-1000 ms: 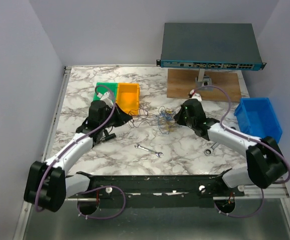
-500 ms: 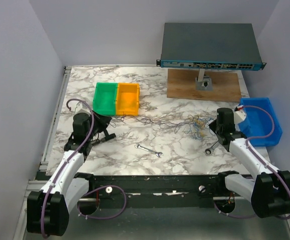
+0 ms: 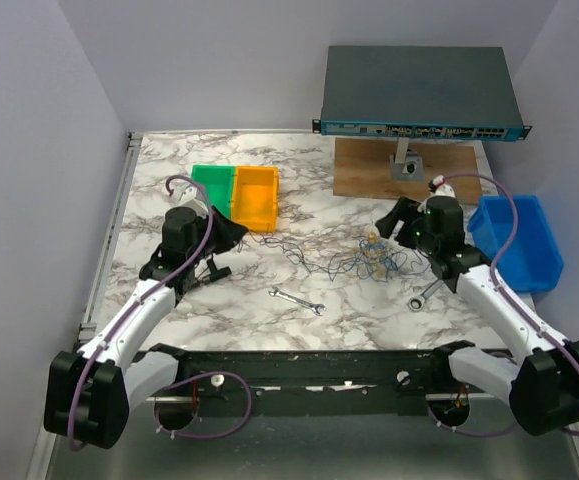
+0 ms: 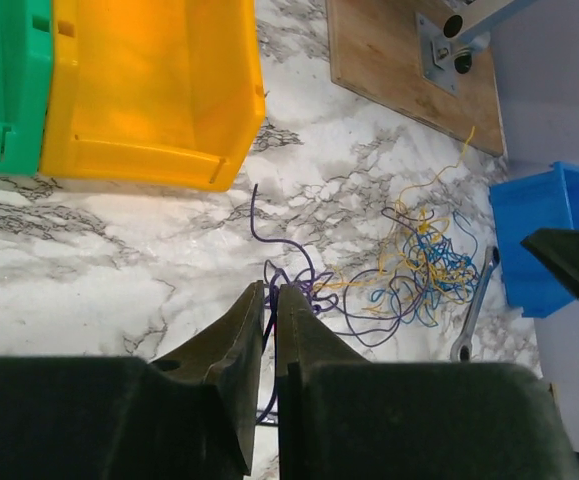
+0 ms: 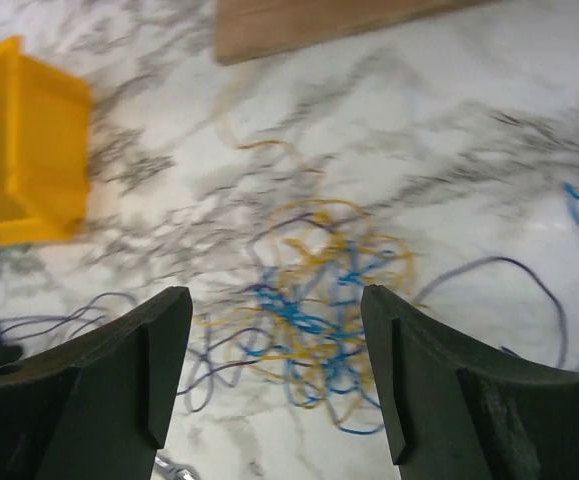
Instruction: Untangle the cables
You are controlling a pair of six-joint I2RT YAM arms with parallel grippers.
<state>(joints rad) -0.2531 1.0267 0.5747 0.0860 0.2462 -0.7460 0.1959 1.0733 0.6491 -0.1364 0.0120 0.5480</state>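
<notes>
**A:** What sort of room is it?

**B:** Plain pale walls close round a white tabletop [image 3: 299, 180] veined in grey. A green bin [image 3: 212, 192] and a yellow bin [image 3: 254, 195] sit touching at the back, left of centre. A blue bin [image 3: 517, 240] is at the right edge, and a wooden board [image 3: 369, 172] at the back carries a raised network switch [image 3: 414, 90].

**A:** And the cables?

**B:** The cables [image 3: 369, 258] lie on the tabletop right of centre, running roughly left to right. There is a dense yellow-and-blue knot at the right end, and thin dark strands trail left toward the yellow bin.

**A:** The fingers?

**B:** The right fingers [image 5: 129, 370] stand wide apart just beside the knot, holding nothing. The left fingers [image 4: 234, 350] are almost together. A dark strand shows in the slit between them; I cannot tell whether it is pinched.

**A:** Do the views differ?

**B:** Only the left wrist view shows that slit. The top view alone shows the centre wrench [image 3: 297, 300] whole. The right wrist view is blurred, yet it shows the loops' colours closest.
</notes>
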